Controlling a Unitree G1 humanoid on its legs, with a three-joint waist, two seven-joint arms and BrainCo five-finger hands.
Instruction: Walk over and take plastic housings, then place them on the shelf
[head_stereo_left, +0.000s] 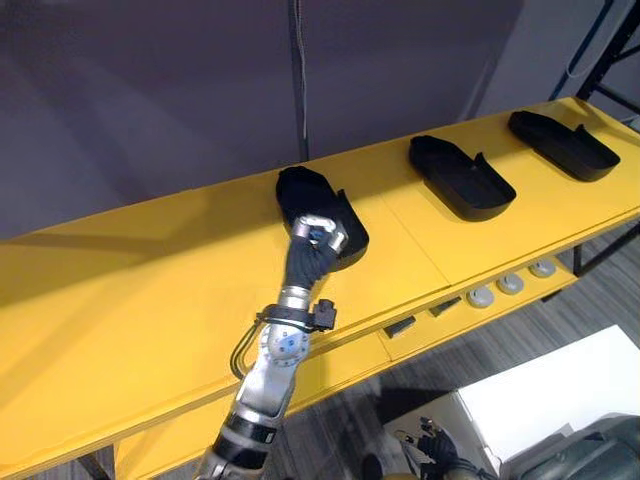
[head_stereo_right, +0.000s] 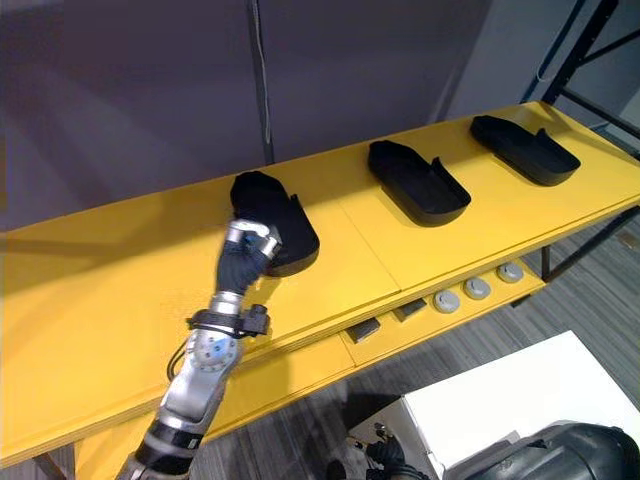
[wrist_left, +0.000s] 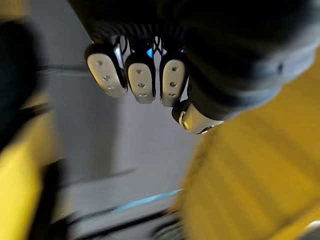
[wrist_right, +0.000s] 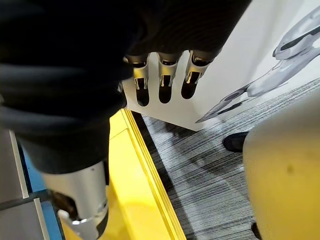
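Note:
Three black plastic housings lie in a row on the yellow table (head_stereo_left: 120, 290): the left housing (head_stereo_left: 303, 192), the middle housing (head_stereo_left: 460, 176) and the right housing (head_stereo_left: 562, 143). My left hand (head_stereo_left: 316, 240) is raised over the near edge of the left housing, with its fingers curled. In the left wrist view the left hand (wrist_left: 142, 75) has its fingers (wrist_left: 106, 75) folded in with nothing between them, and the housing is a dark blur (wrist_left: 15, 75) beside it. My right hand (wrist_right: 162, 80) hangs low beside the table with its fingers straight, over grey carpet.
A lower yellow ledge along the table's front carries round grey parts (head_stereo_left: 510, 284) and small dark pieces (head_stereo_left: 400, 326). A white box (head_stereo_left: 560, 390) stands on the carpet below right. A grey wall runs behind the table, and a dark rack frame (head_stereo_left: 612, 55) stands at far right.

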